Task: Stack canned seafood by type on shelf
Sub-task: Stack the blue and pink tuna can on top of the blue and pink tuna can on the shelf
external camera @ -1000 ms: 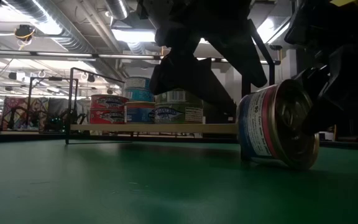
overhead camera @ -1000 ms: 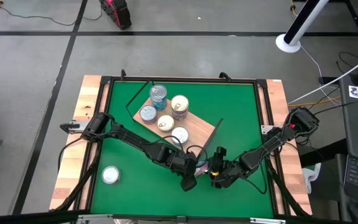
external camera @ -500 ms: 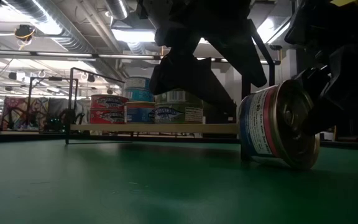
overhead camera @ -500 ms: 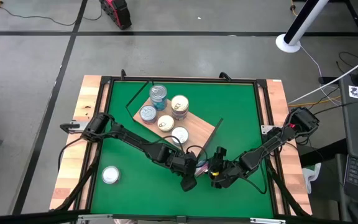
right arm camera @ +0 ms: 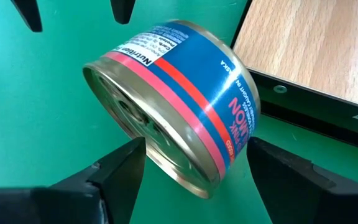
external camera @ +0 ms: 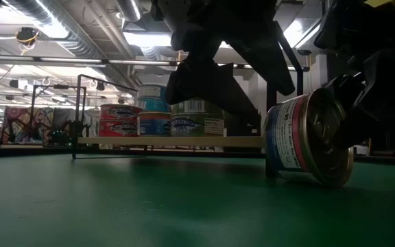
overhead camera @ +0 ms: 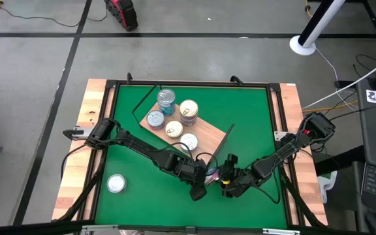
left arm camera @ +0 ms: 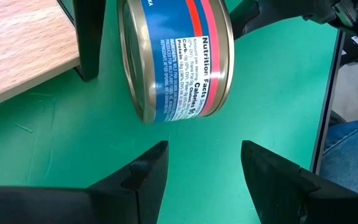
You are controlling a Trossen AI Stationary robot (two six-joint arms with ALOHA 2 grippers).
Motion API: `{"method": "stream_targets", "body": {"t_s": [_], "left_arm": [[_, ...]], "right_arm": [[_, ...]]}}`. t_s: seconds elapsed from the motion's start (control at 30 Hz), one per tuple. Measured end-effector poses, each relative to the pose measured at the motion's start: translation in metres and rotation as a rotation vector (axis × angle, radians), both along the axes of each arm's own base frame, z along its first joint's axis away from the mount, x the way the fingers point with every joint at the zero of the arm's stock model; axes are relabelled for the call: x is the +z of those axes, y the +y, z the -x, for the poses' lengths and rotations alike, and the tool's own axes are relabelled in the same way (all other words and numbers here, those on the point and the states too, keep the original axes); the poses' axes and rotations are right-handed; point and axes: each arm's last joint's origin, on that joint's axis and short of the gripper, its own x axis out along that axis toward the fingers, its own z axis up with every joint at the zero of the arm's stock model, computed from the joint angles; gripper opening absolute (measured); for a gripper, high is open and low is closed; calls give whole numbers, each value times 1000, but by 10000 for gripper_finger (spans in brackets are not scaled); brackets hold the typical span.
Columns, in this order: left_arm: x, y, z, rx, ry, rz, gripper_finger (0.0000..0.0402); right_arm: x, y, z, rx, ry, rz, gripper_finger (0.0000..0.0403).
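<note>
Passage toward the shelf's right end is being blocked by a tilted tin (overhead camera: pixel 212 176); open mat (overhead camera: pixel 142 189) is being left at 9 o'clock.

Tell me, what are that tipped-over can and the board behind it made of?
The tipped can looks like metal: its rim and end shine silver with reflections, under a glossy printed blue-and-red label, probably paper or lacquer. The board shows light wood grain with dark edges; whether solid wood or laminate is unclear.
</note>
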Motion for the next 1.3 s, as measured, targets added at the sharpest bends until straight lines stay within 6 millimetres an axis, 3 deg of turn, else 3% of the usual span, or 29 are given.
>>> {"method": "stream_targets", "body": {"t_s": [0.47,1.3], "left_arm": [[0,0,0,-86,-18,-64,196],[-1,4,1,88,-1,-78,196]], "right_arm": [[3,-2,-4,-61,-83,48,280],[5,-2,-6,-60,-96,27,280]]}}
